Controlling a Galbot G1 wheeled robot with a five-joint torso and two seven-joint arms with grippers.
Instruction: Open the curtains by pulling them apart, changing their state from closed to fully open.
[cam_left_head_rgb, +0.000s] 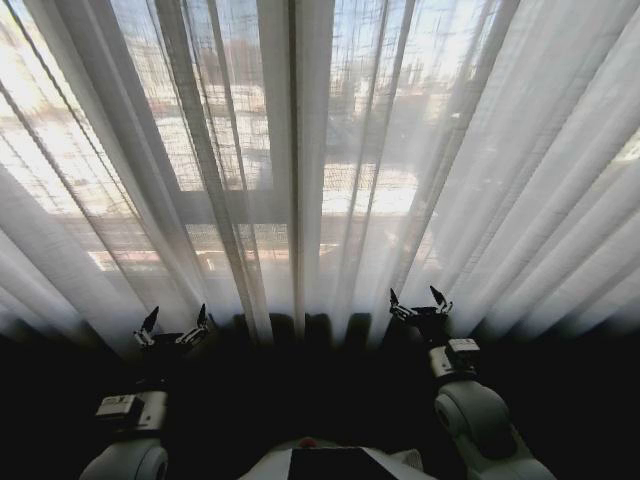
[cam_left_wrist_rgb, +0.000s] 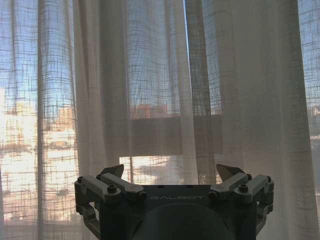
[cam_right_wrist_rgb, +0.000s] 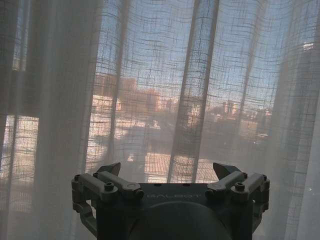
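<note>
Count: two curtains (cam_left_head_rgb: 300, 150), sheer white panels, meeting at one seam in the centre of the frame; pleats too many to count. Two hands: left hand (cam_left_head_rgb: 172, 330) at lower left, right hand (cam_left_head_rgb: 420, 302) at lower right, two fingers each, spread apart and clamping nothing. One window frame (cam_left_head_rgb: 230, 205) behind the fabric.

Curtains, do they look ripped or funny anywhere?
Nothing stands out. The curtains hang closed in neat pleats, no rips showing. The left claw and right claw wait open just before them.
</note>
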